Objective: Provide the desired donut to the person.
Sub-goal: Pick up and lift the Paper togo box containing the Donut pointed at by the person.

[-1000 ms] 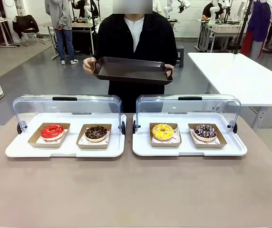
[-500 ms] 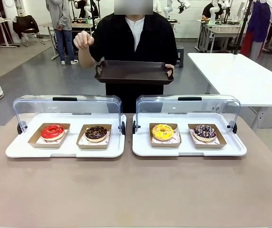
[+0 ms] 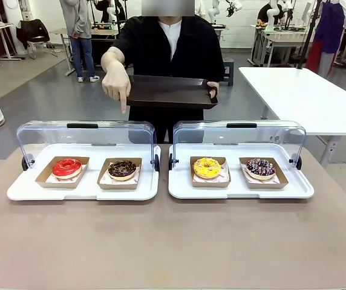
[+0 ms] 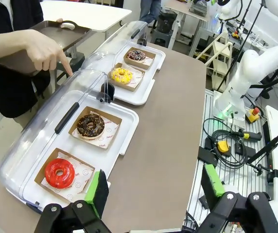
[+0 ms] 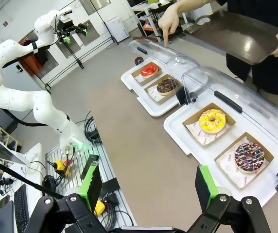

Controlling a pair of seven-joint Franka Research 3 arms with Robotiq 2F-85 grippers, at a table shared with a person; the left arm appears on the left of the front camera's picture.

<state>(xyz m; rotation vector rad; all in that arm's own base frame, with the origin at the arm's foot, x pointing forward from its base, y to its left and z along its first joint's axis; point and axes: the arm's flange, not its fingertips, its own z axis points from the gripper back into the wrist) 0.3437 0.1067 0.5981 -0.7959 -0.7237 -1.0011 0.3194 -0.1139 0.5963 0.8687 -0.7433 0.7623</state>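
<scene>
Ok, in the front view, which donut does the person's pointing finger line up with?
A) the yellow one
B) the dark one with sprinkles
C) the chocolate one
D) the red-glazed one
C: the person's hand points its index finger straight down, directly above the chocolate donut, second from the left in the row.

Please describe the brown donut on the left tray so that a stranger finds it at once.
On the table stand two white trays; take the left tray, on the robot's left. Of its two donuts, it is the one nearer the table's middle. The brown donut has dark chocolate icing, while the red donut beside it is red.
</scene>
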